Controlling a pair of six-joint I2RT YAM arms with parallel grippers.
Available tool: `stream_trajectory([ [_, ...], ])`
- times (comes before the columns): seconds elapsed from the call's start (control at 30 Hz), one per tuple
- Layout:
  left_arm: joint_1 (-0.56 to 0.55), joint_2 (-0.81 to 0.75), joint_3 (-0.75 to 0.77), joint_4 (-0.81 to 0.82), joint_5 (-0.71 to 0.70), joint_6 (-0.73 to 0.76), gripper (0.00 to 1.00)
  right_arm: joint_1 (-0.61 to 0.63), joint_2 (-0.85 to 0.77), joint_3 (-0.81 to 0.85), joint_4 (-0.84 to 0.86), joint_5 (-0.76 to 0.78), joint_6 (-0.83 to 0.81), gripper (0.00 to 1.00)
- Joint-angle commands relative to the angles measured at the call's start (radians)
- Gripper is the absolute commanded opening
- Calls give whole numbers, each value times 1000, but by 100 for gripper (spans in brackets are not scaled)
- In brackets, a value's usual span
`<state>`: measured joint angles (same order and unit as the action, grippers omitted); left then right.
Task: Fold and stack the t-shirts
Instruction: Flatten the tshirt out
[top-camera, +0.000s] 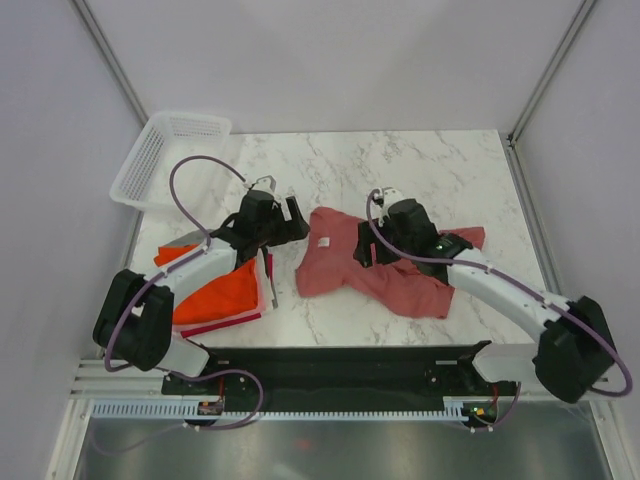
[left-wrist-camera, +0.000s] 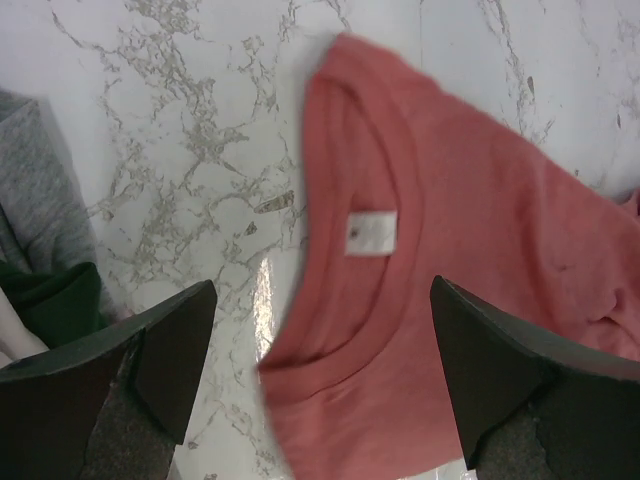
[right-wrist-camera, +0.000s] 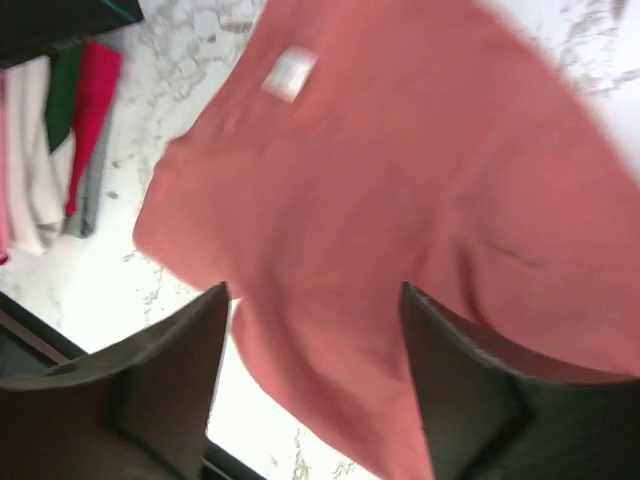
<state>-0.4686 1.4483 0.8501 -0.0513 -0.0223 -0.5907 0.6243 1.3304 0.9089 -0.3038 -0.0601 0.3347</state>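
**A:** Where's the tee lying rel. to you?

**B:** I'm looking at the pinkish-red tee (top-camera: 390, 270), which is lying unfolded and rumpled mid marble worktop (top-camera: 450, 170), a bit toward the right edge. Its long axis is running approx. left-right and slanting toward the near-right corner. The collar (left-wrist-camera: 330, 200) end is pointing at my left side.

**A:** Which pincer's nearer the collar?

**B:** The left pincer (left-wrist-camera: 322, 290). I'm holding it spread wide w/ nothing in it, and the collar is lying below, right between the fingers. The right pincer (right-wrist-camera: 315, 290) is gaping too, also empty, and is hanging over the tee's body toward the hem. Its tips aren't touching cloth. I'm judging the left takes the neck end and the right takes the body.

**A:** Any writing?

**B:** I'm seeing only a small white neck label (left-wrist-camera: 370, 232) inside the collar, w/ print too small to read. No brand is showing.

**A:** And the stack?

**B:** The folded stack (top-camera: 225, 295), orange-red on top, is sitting at the near-left corner, partly under my left arm. A strip of bare marble is separating it from the tee.
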Motion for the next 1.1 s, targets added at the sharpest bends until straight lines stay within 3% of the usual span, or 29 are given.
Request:
stream_trajectory([
  [0.0, -2, -2, 17, 18, 18, -8, 95, -28, -129, -80, -20, 31, 16, 82],
  [0.2, -8, 64, 52, 21, 71, 34, 94, -119, -174, -85, -169, 250, 75, 78],
  [0.57, -39, 269, 217, -93, 25, 66, 74, -346, -161, -84, -172, 496, 153, 70],
  [0.83, -25, 394, 349, -232, -90, 37, 75, -420, -171, -56, -153, 477, 155, 76],
  [1.07, 7, 486, 423, -243, -12, 45, 72, -498, -140, -62, -126, 441, 130, 78],
])
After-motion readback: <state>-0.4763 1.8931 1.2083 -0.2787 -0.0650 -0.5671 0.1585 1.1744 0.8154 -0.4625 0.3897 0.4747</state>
